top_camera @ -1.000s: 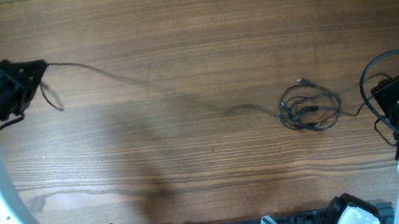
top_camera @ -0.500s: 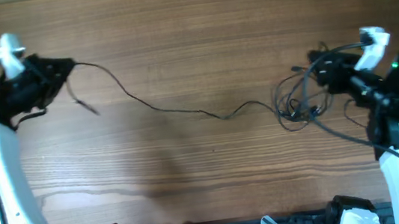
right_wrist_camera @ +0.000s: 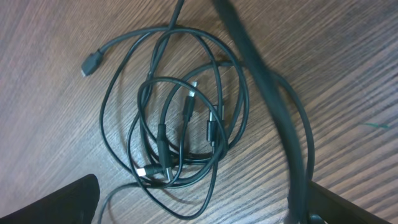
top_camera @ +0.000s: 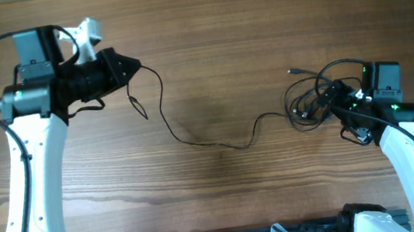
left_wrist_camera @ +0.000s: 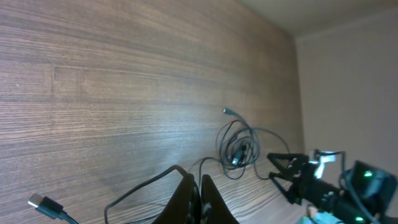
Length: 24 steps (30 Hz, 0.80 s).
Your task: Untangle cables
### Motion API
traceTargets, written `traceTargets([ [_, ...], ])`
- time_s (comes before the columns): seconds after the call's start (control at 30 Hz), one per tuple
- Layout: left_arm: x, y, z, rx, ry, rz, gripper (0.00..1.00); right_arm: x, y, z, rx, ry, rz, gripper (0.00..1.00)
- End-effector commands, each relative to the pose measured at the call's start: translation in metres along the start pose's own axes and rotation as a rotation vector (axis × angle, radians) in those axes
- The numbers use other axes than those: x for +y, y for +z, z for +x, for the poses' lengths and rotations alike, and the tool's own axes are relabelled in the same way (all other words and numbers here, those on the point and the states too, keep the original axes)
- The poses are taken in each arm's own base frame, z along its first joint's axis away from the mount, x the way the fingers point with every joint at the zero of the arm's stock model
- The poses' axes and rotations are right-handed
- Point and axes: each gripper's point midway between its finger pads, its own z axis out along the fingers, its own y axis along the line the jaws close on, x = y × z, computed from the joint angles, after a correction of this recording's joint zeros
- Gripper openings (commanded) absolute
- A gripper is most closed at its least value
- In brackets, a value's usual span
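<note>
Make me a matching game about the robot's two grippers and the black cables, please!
Things:
1. left gripper
2. right gripper
3. cable tangle
4. loose plug

States:
A. coiled in dark loops
B. open, at the tangle
C. pokes out from the tangle's edge
D. shut on one long cable

Pairs: 1-D, 2-B, 3-A, 4-C
</note>
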Motion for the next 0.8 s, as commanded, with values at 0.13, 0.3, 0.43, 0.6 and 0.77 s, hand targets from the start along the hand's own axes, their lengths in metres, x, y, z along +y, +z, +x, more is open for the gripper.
traceTargets([
  [0.13,-0.015,0.008,0.008,0.007,0.086,-0.035,0.05,0.02,-0.048,-0.009,0.005,0.141,-0.031,1.0],
  [0.3,-0.014,0.017,0.011,0.025,0.093,-0.051,0.04,0.001,-0.064,0.015,0.072,0.208,0.046,1.0],
  [0.43,-0.011,0.028,0.012,0.045,0.096,-0.056,0.04,-0.019,-0.067,0.002,-0.022,0.204,0.151,1.0],
  [0.6,-0.006,0.038,0.013,0.064,0.08,-0.061,0.04,0.06,-0.073,0.014,0.117,-0.047,-0.269,1.0],
  [0.77,-0.002,0.046,0.009,0.063,0.08,-0.06,0.04,0.129,-0.103,0.038,0.102,-0.569,-0.669,1.0],
])
